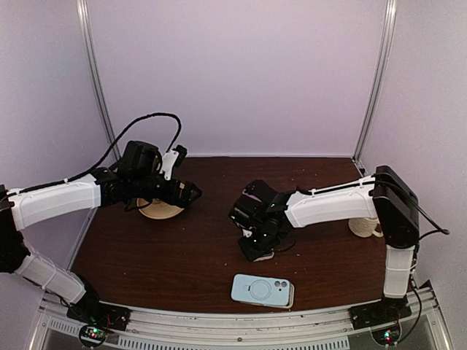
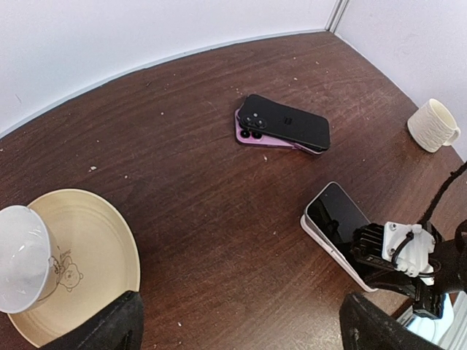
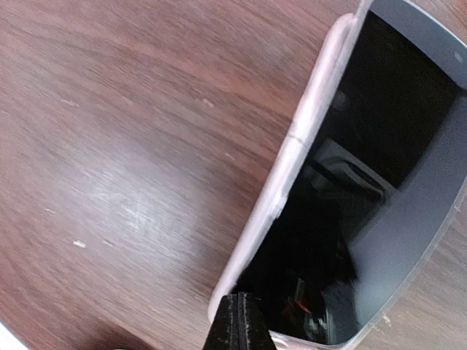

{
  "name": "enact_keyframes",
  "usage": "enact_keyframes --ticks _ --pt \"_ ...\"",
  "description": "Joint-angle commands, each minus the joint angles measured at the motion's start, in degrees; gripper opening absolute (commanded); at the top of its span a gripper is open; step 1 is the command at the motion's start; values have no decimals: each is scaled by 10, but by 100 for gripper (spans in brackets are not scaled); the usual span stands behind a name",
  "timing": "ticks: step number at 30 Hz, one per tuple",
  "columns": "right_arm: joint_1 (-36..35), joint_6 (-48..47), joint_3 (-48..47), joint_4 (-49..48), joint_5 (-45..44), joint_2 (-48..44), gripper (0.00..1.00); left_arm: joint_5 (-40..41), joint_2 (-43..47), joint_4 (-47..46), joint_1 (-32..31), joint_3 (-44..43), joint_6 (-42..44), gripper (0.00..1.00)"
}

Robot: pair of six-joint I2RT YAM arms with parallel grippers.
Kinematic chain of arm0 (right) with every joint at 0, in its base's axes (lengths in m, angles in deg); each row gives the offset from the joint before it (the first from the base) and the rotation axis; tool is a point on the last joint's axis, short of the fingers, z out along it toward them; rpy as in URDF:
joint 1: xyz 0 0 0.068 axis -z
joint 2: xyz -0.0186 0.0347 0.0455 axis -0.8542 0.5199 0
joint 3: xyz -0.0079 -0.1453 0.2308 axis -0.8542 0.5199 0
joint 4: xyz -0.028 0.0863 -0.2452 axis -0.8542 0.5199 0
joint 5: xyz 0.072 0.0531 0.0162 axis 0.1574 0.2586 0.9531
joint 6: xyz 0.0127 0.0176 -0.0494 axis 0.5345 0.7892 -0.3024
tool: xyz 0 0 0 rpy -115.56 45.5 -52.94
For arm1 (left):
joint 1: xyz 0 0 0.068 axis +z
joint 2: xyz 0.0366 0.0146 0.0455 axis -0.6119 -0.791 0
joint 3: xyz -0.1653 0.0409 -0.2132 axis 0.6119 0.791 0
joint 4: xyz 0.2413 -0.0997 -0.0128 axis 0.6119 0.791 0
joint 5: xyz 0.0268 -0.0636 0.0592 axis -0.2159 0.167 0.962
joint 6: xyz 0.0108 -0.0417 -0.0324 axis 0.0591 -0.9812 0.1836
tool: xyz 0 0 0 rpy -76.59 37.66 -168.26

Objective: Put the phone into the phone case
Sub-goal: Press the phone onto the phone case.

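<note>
Wide-open, empty left gripper (image 2: 241, 327); right gripper (image 1: 257, 249) on phone (image 2: 334, 214), grip unclear; phone case (image 1: 263, 290) under phone.

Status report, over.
Left claw open, empty, by plate. Right claw down on white-edged phone, grip unclear. Blue phone lies at front edge, apart. Black-on-purple stack beyond, not in the way.

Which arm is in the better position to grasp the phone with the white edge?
Right. The right gripper is down at the phone, whose screen fills the right wrist view. The left gripper hovers open near the plate, farther away.
</note>
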Motion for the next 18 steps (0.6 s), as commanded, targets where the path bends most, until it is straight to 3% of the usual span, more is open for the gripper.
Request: enact_keyframes --ticks 1,4,7,13,16,18 --pt "-7 -13 -68 159 -75 29 6 -6 15 -27 5 1 10 97" --pt "-13 -27 -151 191 -98 7 47 -9 14 -27 5 1 8 98" --pt "-13 -14 -197 216 -131 -8 97 -5 16 -27 5 1 8 98" --pt "-13 92 -229 262 -250 1 100 1 15 -24 5 0 7 97" --pt "-26 141 -173 173 -289 -18 99 6 17 -24 5 1 7 98" --pt "-25 170 -123 96 -268 -25 99 8 18 -24 5 1 7 98"
